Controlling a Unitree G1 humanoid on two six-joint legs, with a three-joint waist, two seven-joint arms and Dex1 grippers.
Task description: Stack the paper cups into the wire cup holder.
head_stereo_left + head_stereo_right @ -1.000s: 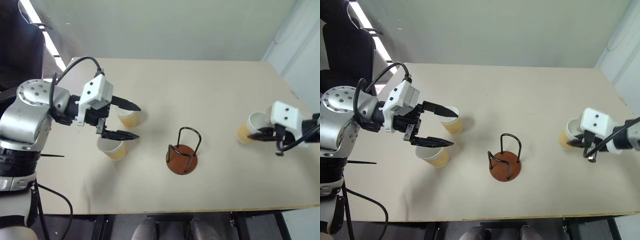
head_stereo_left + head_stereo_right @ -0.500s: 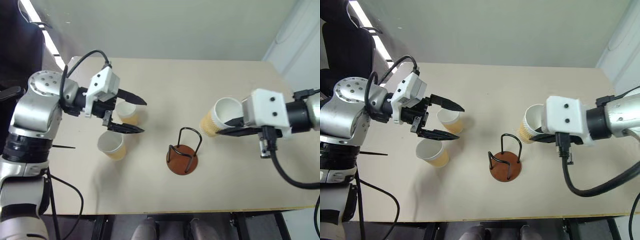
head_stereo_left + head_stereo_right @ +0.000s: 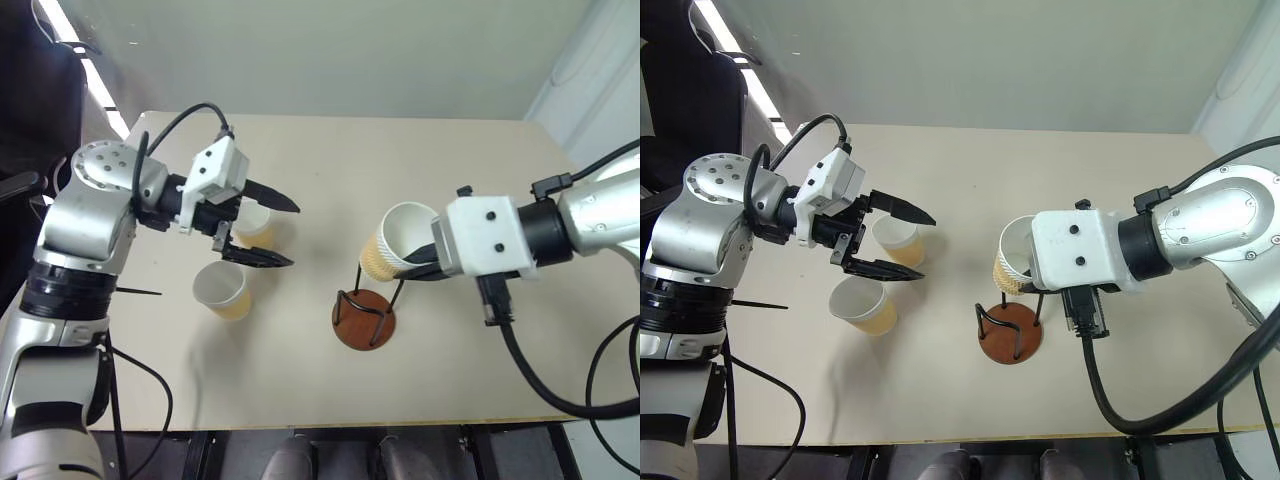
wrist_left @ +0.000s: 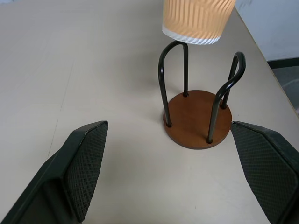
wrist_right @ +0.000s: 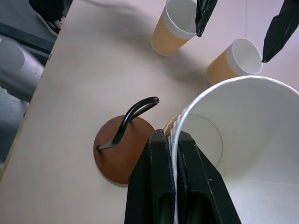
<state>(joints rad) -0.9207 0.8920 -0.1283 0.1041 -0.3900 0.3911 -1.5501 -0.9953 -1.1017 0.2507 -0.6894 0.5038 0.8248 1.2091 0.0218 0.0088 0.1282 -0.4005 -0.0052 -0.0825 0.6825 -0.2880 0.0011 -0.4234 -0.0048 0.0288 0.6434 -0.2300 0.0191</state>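
The wire cup holder (image 3: 365, 303), a round reddish-brown wooden disc with thin black wire loops rising from it, stands near the middle of the pale beige table (image 3: 420, 170) and holds no cup. Just above its loops, toward one o'clock from the disc, hangs a tan-yellow ribbed paper cup with a white inside and rolled rim (image 3: 395, 243), tilted with its mouth up. The right gripper (image 5: 174, 156), two black fingers on a white block, is pinched tight on that cup's rim, one finger inside the wall and one outside.

Two more paper cups of the same kind stand upright on the table at about nine to ten o'clock from the holder. The nearer one (image 3: 222, 290) sits toward the table's front edge; the farther one (image 3: 254, 225) is just beyond it, toward twelve o'clock, and the two are close but apart.

The left gripper (image 3: 278, 234) hovers over these two cups, its black fingers spread wide with nothing between them, pointing toward the holder. In the left wrist view the holder and the ribbed bottom of the hanging cup sit between its textured pads (image 4: 86, 163).

No brand, label or writing can be read on the cups, the holder or the grippers.
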